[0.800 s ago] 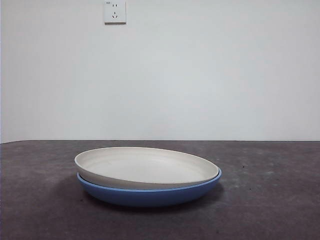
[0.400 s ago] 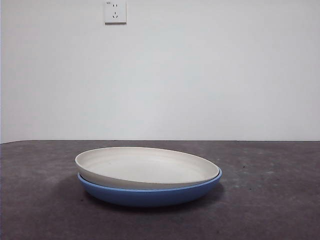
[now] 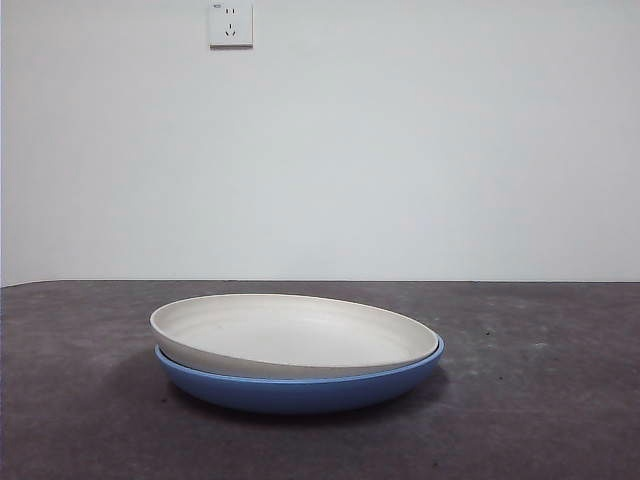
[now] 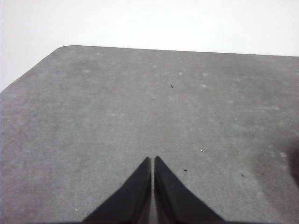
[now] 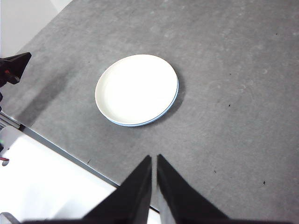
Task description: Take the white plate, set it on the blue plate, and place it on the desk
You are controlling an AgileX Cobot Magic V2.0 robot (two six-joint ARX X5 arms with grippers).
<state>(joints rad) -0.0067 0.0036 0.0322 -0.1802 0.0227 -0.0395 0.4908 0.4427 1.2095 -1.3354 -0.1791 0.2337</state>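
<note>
On my feed the desk (image 3: 560,400) carries the blue plate (image 3: 300,390), and the white plate (image 3: 290,335) sits nested in it, slightly tilted. Well clear of the blue plate, I see the left gripper (image 4: 153,161) and right gripper (image 5: 153,158) with jaws pressed together, empty. The wall socket (image 3: 230,22) above the blue plate bears tiny print I can't read.

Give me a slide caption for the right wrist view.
Right gripper, fingers together, high above the white plate nested in the blue plate on the desk.

Left end effector (image 4: 153,161) and right end effector (image 5: 154,158) both closed, empty.
</note>
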